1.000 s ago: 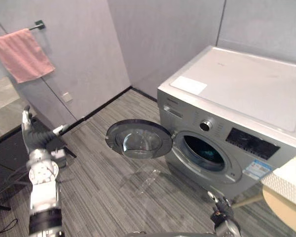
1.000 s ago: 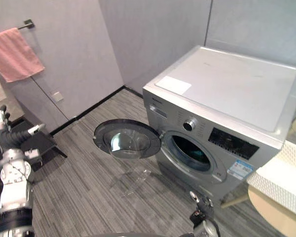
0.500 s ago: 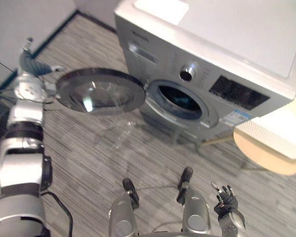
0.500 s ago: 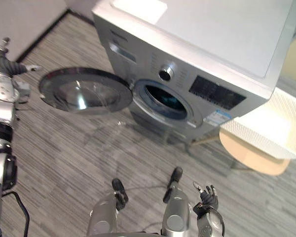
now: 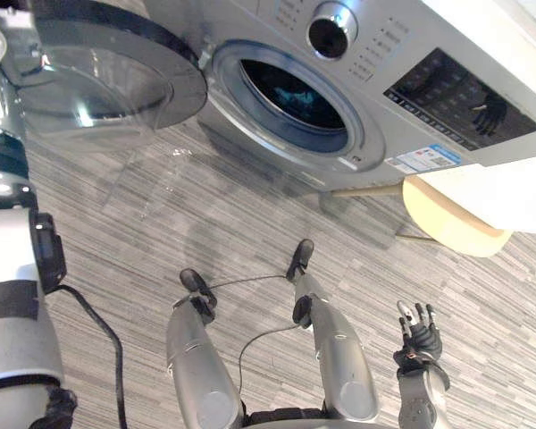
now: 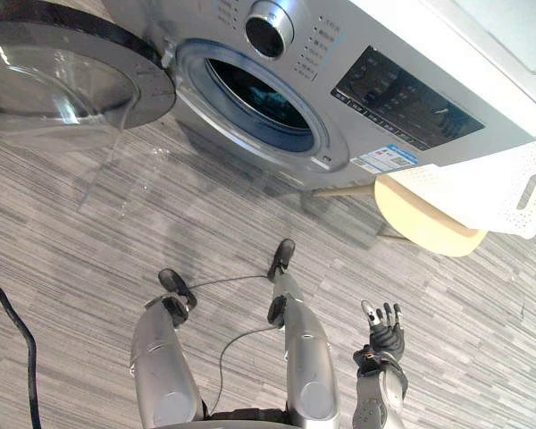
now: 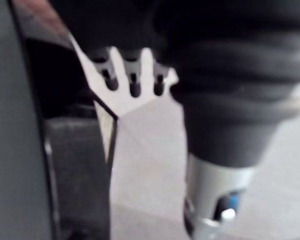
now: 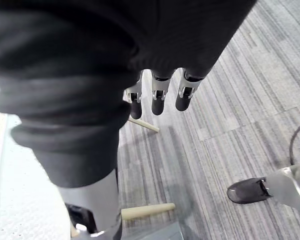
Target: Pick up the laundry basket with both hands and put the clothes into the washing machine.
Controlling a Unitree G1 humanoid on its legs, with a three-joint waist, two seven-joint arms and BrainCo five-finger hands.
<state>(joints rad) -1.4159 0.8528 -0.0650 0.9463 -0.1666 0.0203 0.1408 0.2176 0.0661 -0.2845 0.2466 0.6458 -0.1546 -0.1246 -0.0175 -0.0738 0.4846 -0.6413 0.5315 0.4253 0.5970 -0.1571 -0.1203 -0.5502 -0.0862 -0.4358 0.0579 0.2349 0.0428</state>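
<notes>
While the laundry basket (image 6: 491,192) is set on the round beige counter (image 6: 424,223), just beside the washing machine (image 5: 384,134) on the robot's right, it is kept well apart from the fingers of both hands. The right hand (image 5: 418,338) is held over the floor (image 5: 250,223) with its fingers straight and released, nothing being grasped. The left hand (image 7: 134,82) is shown in its wrist view with fingers likewise extended and released. The machine door (image 5: 98,80) is swung open; a blue-green shape is seen inside the drum (image 5: 290,94), but it cannot be identified. The basket's handle slot (image 6: 529,190) is shown in the right eye view, whereas the basket is cut by the frame edge in the left eye view. A wooden leg (image 8: 145,212) is shown in the right wrist view. A sticker (image 5: 426,159) is fixed below the dark display panel (image 5: 456,94); its print cannot be read.
</notes>
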